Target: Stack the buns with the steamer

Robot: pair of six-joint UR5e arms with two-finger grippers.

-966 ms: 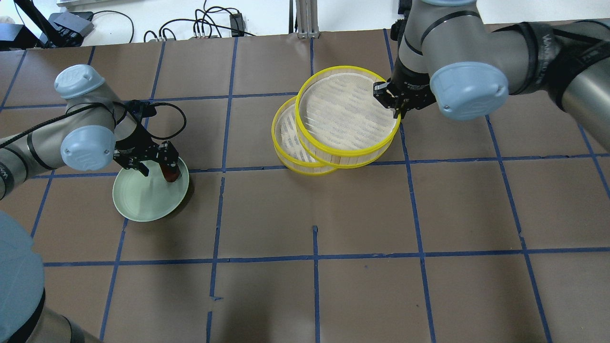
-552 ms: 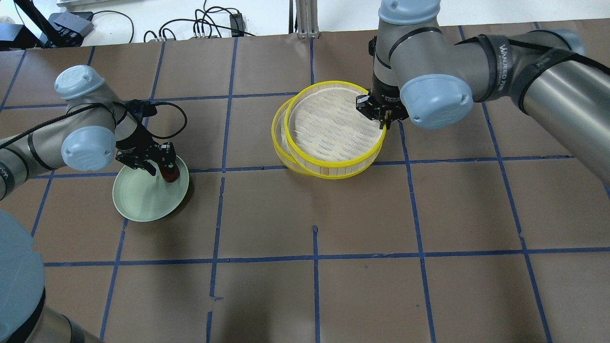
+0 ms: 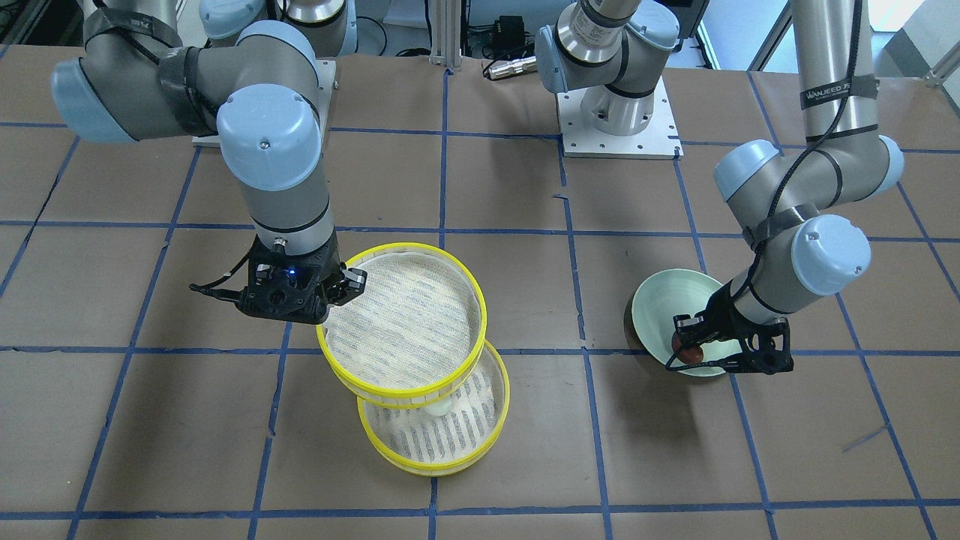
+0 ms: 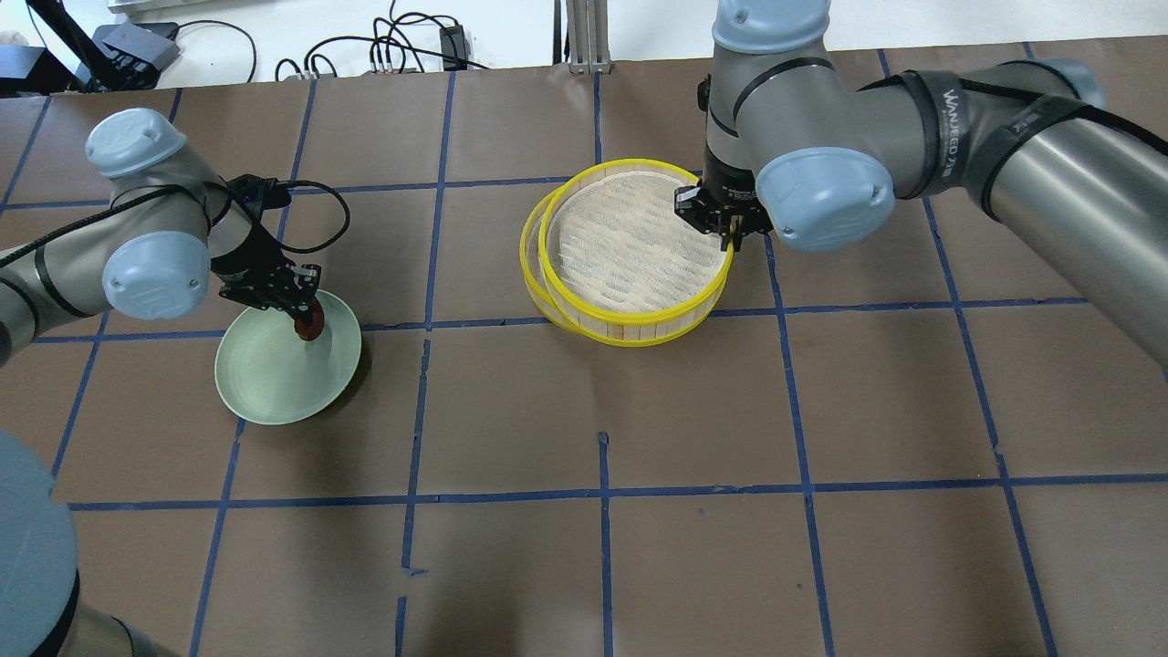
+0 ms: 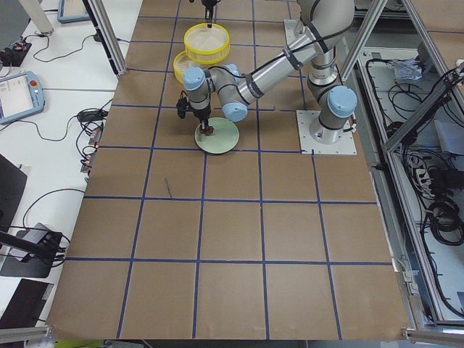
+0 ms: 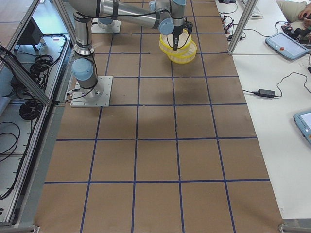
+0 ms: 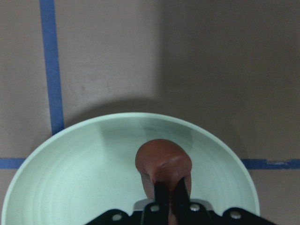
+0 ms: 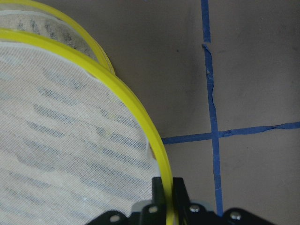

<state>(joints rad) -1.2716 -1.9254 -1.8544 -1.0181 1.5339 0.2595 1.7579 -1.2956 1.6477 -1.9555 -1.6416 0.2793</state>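
Note:
My left gripper (image 4: 306, 319) is shut on the glossy reddish-brown bun (image 4: 311, 326) and holds it over the far-right part of the pale green plate (image 4: 265, 383). In the left wrist view the bun (image 7: 162, 161) sits between the fingertips above the plate (image 7: 70, 168). My right gripper (image 4: 730, 233) is shut on the rim of the upper yellow steamer tray (image 4: 630, 246) and holds it above the lower tray (image 3: 442, 446), slightly offset. The white bun (image 3: 436, 407) lies in the lower tray, partly hidden by the upper one.
The table is brown paper with a blue tape grid. Cables and boxes lie beyond the far edge (image 4: 401, 50). The robot's base plates (image 3: 619, 120) stand at the robot's side of the table.
My right arm has carried the upper steamer tray leftward, so it now nearly covers the lower one. My left gripper has closed on the brown bun.

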